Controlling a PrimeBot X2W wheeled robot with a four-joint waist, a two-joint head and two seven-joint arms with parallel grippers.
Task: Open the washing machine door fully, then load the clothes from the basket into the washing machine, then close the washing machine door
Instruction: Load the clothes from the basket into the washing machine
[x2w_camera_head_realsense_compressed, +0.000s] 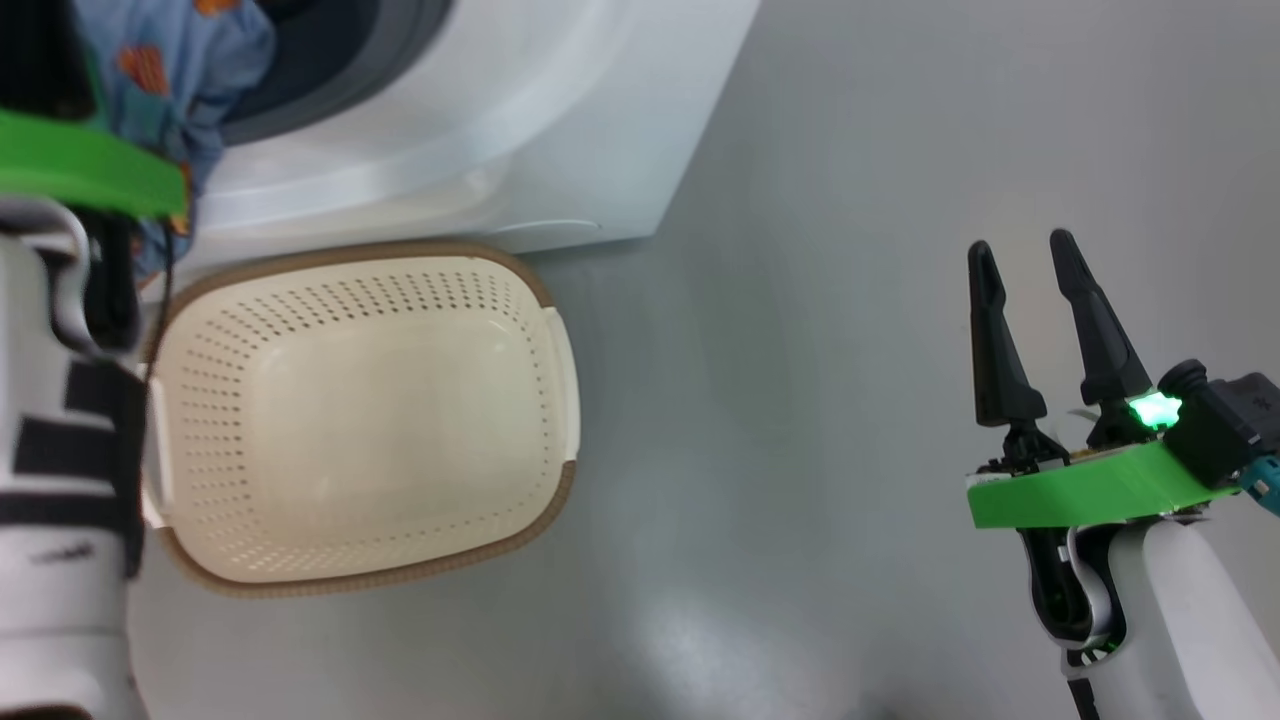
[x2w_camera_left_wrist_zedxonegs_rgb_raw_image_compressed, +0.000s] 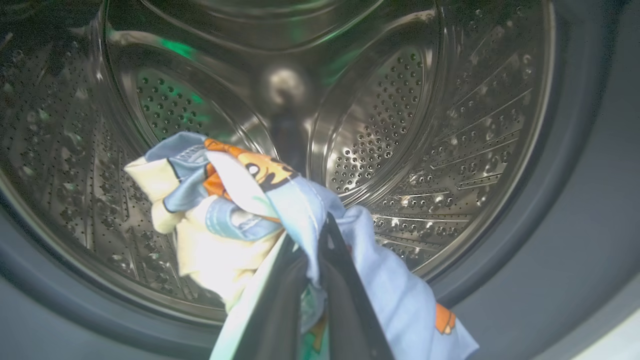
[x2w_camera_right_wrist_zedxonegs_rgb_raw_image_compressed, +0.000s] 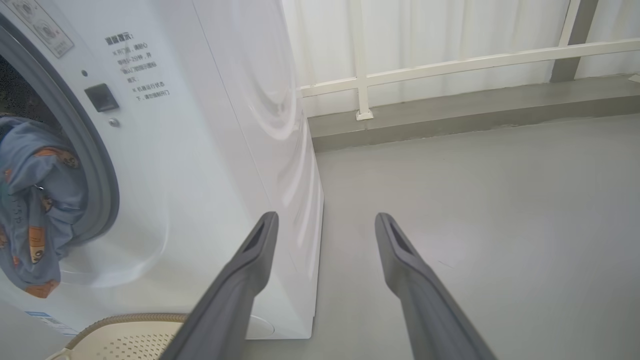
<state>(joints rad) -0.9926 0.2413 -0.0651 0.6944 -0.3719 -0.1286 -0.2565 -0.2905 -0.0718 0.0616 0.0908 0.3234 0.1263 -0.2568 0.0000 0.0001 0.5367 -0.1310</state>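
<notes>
The washing machine (x2w_camera_head_realsense_compressed: 560, 120) stood with its mouth uncovered, a grey gasket (x2w_camera_right_wrist_zedxonegs_rgb_raw_image_compressed: 107, 190) ringing the steel drum (x2w_camera_left_wrist_zedxonegs_rgb_raw_image_compressed: 380, 125). Open grey floor (x2w_camera_head_realsense_compressed: 850, 400) spread beside the machine on the robot's right. The basket (x2w_camera_head_realsense_compressed: 360, 420) sat just in front of the machine's base. The clothes (x2w_camera_left_wrist_zedxonegs_rgb_raw_image_compressed: 240, 200) hung at the machine's mouth, over the lower gasket edge, pinched in the left tool (x2w_camera_left_wrist_zedxonegs_rgb_raw_image_compressed: 315, 240). The right tool (x2w_camera_head_realsense_compressed: 1020, 245) hovered well clear of the machine, fingers spread wide.

There was 1 washing machine (x2w_camera_right_wrist_zedxonegs_rgb_raw_image_compressed: 210, 150), 1 basket (x2w_camera_head_realsense_compressed: 360, 290) and 2 grippers, the left gripper (x2w_camera_left_wrist_zedxonegs_rgb_raw_image_compressed: 312, 235) and the right gripper (x2w_camera_head_realsense_compressed: 1021, 245), each with 2 fingers. The clothes (x2w_camera_left_wrist_zedxonegs_rgb_raw_image_compressed: 225, 200) formed 1 bundle, its garments uncountable.
</notes>
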